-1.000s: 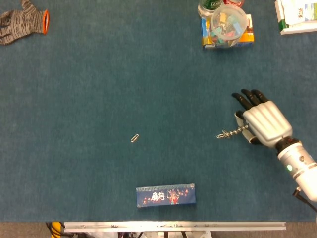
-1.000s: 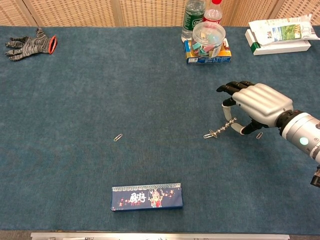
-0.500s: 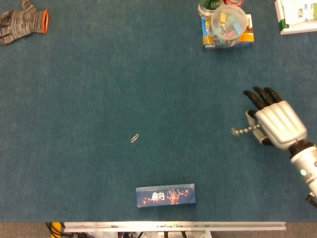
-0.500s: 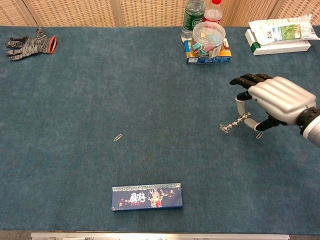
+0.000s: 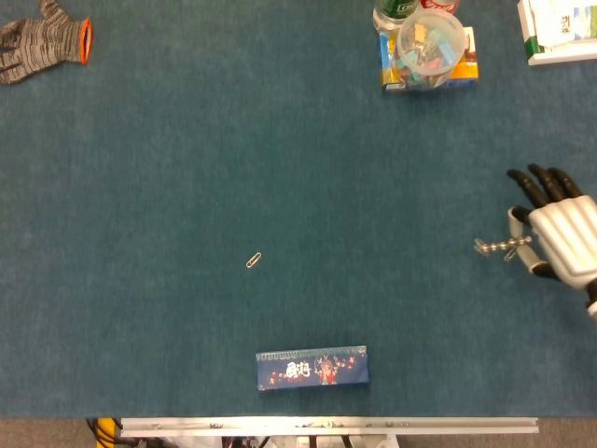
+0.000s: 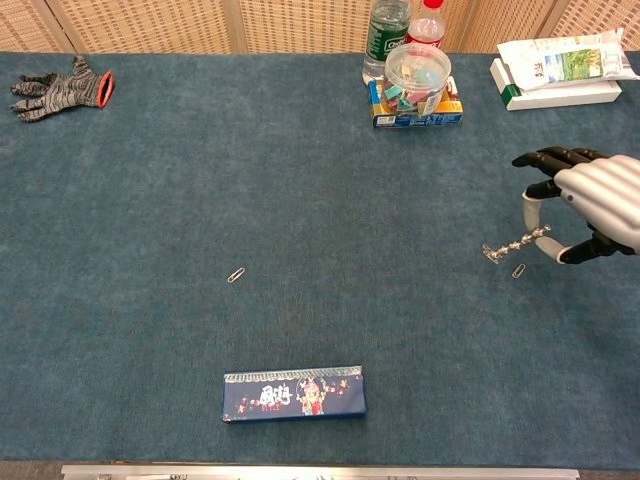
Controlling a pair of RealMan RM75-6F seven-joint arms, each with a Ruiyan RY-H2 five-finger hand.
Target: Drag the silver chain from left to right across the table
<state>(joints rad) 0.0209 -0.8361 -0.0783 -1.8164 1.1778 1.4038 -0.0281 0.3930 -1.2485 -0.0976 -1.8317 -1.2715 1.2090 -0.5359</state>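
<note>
Chest view shows a second paperclip [image 6: 518, 270] lying just below the chain's free end at mid right, and the two bottles [image 6: 386, 28] standing full height at the top edge; from the head view I see only their lower parts, and that second clip shows there too. Both views give the first paperclip [image 5: 253, 260] left of centre, the printed box [image 5: 312, 367] at lower centre, the glove [image 5: 42, 41] at upper left, and the clear tub [image 5: 429, 43] on its carton at upper centre.

My right hand [image 5: 560, 235] sits at the right edge of the frame, partly cut off, fingers pointing up and left. The chain [image 5: 499, 246] runs out from it toward the left, a short straight length, its near end pinched between my thumb and a finger and its far end in the air above the table [image 5: 233, 149]. In the chest view the chain [image 6: 515, 243] slopes down to the left from my right hand [image 6: 590, 195]. The remaining fingers stay loosely extended, not clenched.

My left hand appears in neither view.
</note>
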